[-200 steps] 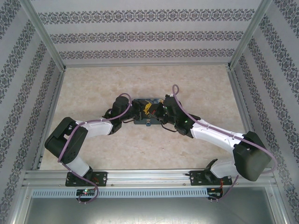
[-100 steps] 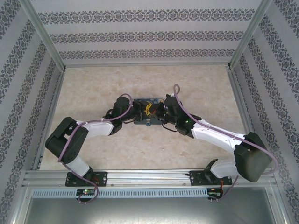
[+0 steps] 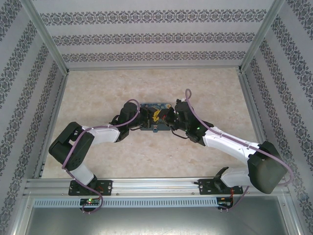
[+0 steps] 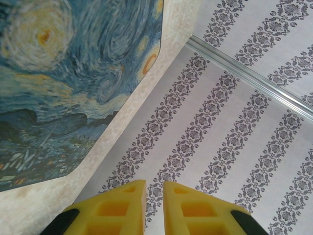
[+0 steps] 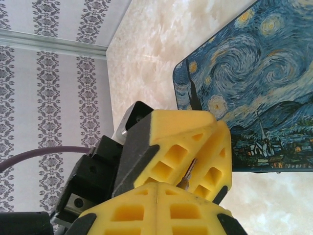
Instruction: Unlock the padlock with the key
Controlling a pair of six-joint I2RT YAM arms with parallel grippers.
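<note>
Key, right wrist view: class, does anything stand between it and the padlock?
The key sits pinched between the yellow fingers of the left gripper, over the tin. The padlock seems to be the small blue spot at the tin's near edge. The shut right gripper crowds beside the key; nothing else visibly intervenes.

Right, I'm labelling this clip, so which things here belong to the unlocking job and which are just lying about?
Job:
- key, thin and silvery
- padlock, a tiny bluish speck, hard to make out

Lying about:
- Starry Night tin
</note>
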